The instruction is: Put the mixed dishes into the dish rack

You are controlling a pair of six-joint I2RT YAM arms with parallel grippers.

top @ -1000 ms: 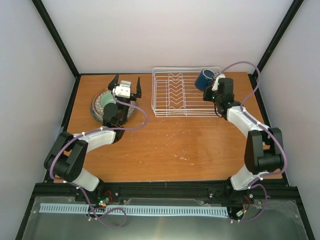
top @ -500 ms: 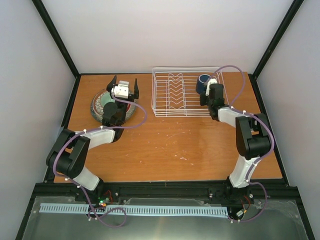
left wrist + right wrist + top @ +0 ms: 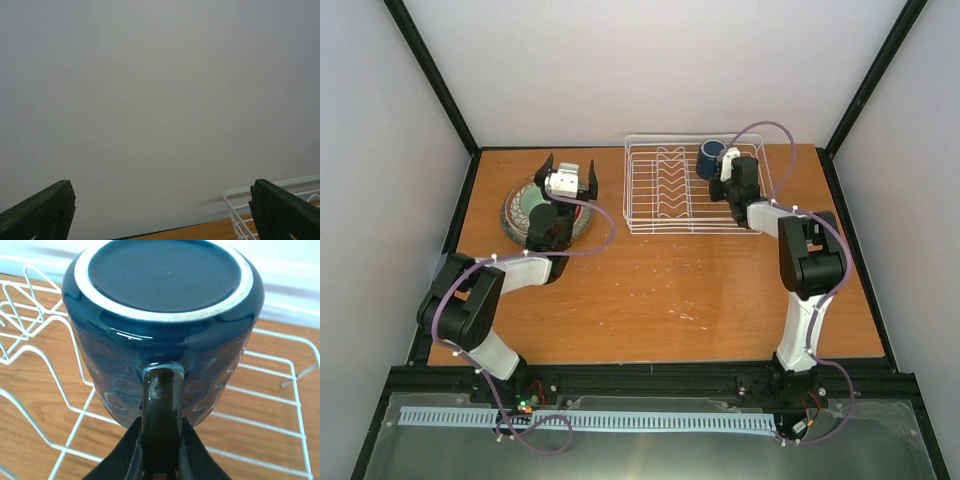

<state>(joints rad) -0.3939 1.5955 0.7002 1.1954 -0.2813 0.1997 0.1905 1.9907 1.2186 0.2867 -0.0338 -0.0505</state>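
glossy mug [image 3: 709, 158] moved left, over wire rack [image 3: 663, 196]

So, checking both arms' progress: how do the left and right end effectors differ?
The left end effector is open and empty; the right end effector is shut on the handle of the dark blue mug. The left hangs by the stacked plates; the right is over the dish rack. Both are near the far edge of the table.

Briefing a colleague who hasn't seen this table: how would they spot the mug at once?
Find the white wire dish rack at the far edge of the table. Over its right end the right gripper pinches a mug by its handle. It is the only dark blue piece, white-ringed at the base; the plates sit stacked far left.
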